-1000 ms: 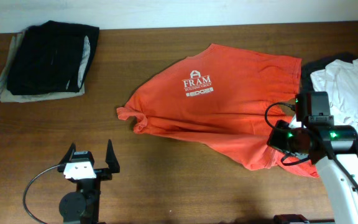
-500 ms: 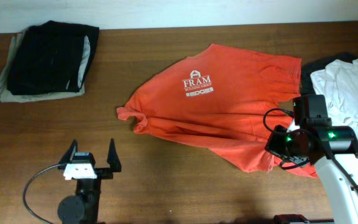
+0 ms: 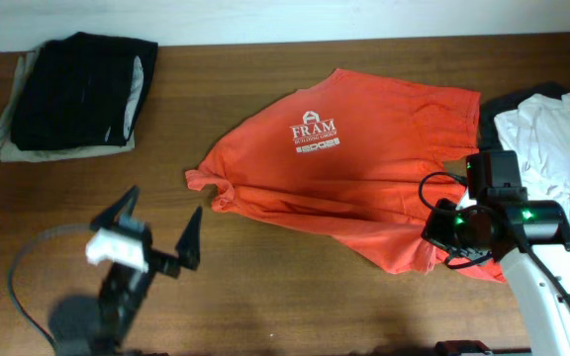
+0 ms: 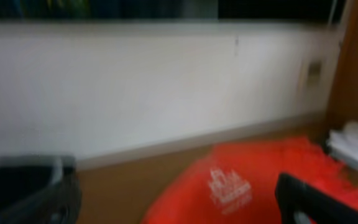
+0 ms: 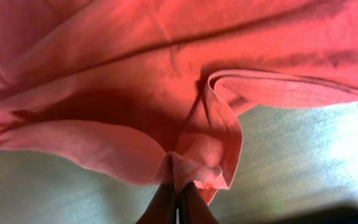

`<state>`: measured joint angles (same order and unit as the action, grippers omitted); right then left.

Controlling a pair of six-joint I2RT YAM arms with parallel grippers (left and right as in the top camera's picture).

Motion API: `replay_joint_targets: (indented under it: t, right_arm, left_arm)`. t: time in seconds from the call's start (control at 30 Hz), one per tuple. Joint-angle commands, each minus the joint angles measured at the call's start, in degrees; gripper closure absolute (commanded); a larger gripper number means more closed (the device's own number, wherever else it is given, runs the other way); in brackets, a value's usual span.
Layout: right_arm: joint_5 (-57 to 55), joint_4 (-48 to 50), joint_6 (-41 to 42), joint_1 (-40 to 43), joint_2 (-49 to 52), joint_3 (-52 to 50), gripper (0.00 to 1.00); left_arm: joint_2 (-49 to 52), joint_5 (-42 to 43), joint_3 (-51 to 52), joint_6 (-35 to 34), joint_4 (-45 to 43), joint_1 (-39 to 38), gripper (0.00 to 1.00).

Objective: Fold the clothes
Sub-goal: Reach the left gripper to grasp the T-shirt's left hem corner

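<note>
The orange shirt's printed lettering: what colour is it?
White lettering on the orange shirt; clearest in overhead view.

You have one orange T-shirt [image 3: 364,188], one folded dark stack [image 3: 72,94], one heap of white and dark garments [image 3: 552,133], one worktop [image 3: 265,287], and two arms: left arm [image 3: 117,272], right arm [image 3: 527,252].

Wooden table [image 3: 265,69]: orange T-shirt [image 3: 354,178], dark pile [image 3: 77,94], white garments [image 3: 552,138].

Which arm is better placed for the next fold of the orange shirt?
Right, probably. The right arm has its jaws shut on an edge of the shirt; the left arm has open jaws over bare table, apart from the shirt.
</note>
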<state>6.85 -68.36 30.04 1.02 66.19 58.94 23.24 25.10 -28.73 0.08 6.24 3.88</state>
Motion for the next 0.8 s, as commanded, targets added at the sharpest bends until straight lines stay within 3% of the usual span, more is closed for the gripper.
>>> replay_joint_targets:
  t: [0.0, 0.1, 0.17, 0.23, 0.3, 0.43, 0.47, 0.63, 0.77]
  right_arm:
    - [0.2, 0.2, 0.7, -0.3, -0.2, -0.3, 0.96]
    - [0.3, 0.2, 0.7, -0.3, -0.2, -0.3, 0.96]
    - [0.3, 0.3, 0.7, -0.3, -0.2, -0.3, 0.96]
    - [0.3, 0.7, 0.7, -0.3, -0.2, -0.3, 0.96]
    - [0.3, 0.7, 0.7, -0.3, -0.2, -0.3, 0.96]
    - [0.3, 1.2, 0.7, -0.3, -0.2, -0.3, 0.96]
    - [0.3, 1.4, 0.7, -0.3, -0.2, -0.3, 0.96]
    - [0.2, 1.8, 0.7, -0.3, -0.2, -0.3, 0.96]
    - [0.2, 1.8, 0.7, -0.3, -0.2, -0.3, 0.96]
  left_arm:
    - [18.0, 0.8, -18.8, 11.2, 14.7, 0.2, 0.01]
    - [28.7, 5.7, -28.2, 10.9, 23.3, 0.3, 0.01]
    - [34.2, 11.3, -30.9, 10.1, 23.8, 0.2, 0.01]
    - [38.4, 10.4, -32.9, 5.2, 24.1, -0.1, 0.01]
    - [42.9, 2.0, -34.9, 0.3, 26.3, -2.0, 0.01]
    - [50.6, -25.5, -39.6, -13.2, 36.0, -10.0, 0.01]
    - [51.8, -28.1, -40.0, -14.6, 36.8, -11.4, 0.01]
    - [57.4, -16.0, -40.0, -16.6, 34.2, -14.4, 0.01]
    - [62.0, -14.4, -40.0, -17.2, 31.7, -14.4, 0.01]
